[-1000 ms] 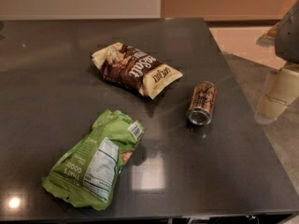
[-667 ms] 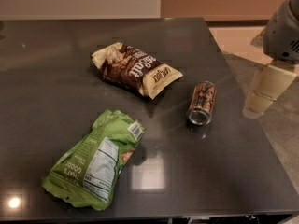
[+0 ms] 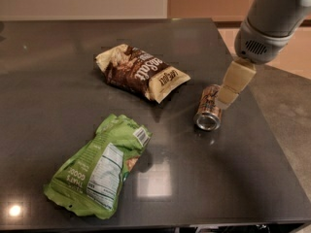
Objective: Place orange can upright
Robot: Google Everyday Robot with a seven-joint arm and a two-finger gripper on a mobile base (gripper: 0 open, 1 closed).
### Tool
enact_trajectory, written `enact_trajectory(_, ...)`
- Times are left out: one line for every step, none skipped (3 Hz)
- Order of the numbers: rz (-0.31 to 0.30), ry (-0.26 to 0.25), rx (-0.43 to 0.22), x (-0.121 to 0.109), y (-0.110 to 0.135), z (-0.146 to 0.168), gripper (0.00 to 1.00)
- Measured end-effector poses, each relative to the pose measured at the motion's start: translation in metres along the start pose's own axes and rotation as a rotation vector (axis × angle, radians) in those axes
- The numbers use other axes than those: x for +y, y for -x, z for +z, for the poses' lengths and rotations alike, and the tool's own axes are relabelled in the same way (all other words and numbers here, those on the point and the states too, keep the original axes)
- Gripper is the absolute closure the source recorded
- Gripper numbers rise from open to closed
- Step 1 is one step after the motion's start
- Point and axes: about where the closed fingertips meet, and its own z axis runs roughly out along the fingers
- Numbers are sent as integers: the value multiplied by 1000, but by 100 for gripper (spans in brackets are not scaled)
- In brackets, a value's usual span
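tool [image 3: 225, 100] moved closer, beside orange can [image 3: 208, 115]

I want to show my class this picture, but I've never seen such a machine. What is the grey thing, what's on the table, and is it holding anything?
The grey shape at top right is a robot arm. The cream part at its end is the gripper, the tool it grasps with. A single camera looks down on a dark table; where the camera is mounted doesn't show. On the table lie a brown snack bag, a green snack bag and a small orange can, which is on its side with a silver end toward us. The gripper hangs by the can's far end. I can't tell if they touch, but the can rests on the table and is not lifted.
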Motion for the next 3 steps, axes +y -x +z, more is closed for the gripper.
enact_trajectory(146, 8, 46, -9, 17, 18, 0)
enact_trajectory(308, 13, 59, -11, 32, 31, 0)
enact_trajectory(456, 11, 82, -5, 43, 40, 0)
